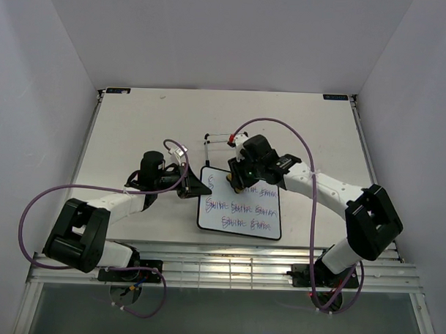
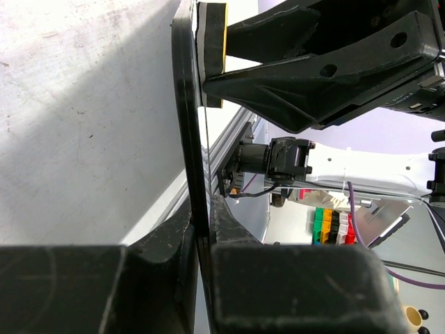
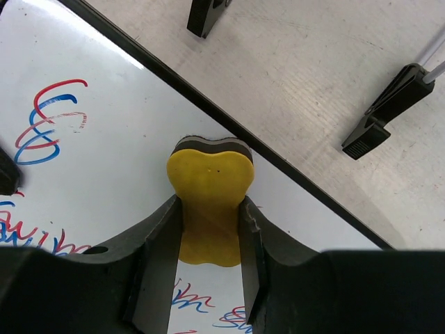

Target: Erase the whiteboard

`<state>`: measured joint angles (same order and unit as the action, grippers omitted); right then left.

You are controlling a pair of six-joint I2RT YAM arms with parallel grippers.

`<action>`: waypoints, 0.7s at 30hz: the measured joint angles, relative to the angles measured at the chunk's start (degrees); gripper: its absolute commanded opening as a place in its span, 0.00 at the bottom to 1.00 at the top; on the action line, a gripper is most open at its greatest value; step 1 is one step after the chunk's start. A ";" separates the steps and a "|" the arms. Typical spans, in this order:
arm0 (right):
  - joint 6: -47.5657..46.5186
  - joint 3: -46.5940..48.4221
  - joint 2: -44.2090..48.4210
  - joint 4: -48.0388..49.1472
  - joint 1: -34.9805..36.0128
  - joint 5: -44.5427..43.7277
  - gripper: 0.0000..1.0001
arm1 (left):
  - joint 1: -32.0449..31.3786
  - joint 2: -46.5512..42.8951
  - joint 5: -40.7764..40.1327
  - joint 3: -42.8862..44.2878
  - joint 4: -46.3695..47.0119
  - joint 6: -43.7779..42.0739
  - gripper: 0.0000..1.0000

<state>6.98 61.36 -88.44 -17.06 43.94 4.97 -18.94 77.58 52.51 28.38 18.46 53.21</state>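
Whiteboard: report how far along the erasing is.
Done: the left gripper clamps the small white, black-rimmed whiteboard by its left edge. In hand: the right gripper holds a yellow eraser block against the board's top edge, where a strip is blank. Left: a red-and-blue scribble top left and rows of handwriting below.

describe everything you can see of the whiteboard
The whiteboard is a white rectangle with rounded corners and a thin black rim, held up off the table between the arms. Rows of red and blue handwriting cover its near part, with a scribble at the far left corner. The left gripper clamps its left edge, and the right gripper presses a yellow eraser onto a blank patch near the far edge.
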 measured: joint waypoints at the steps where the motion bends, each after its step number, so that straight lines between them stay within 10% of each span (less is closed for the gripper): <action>1: -0.02 0.07 -0.07 -0.07 -0.02 0.46 0.37 | 0.00 0.00 0.07 0.00 -0.02 0.02 0.00; 21: -1.90 15.72 -9.94 -7.76 7.02 7.61 0.36 | 0.22 0.98 0.48 -0.50 -0.94 0.24 0.00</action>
<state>5.08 77.08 -98.39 -24.82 50.96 12.58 -18.72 78.56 52.99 27.88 17.52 53.45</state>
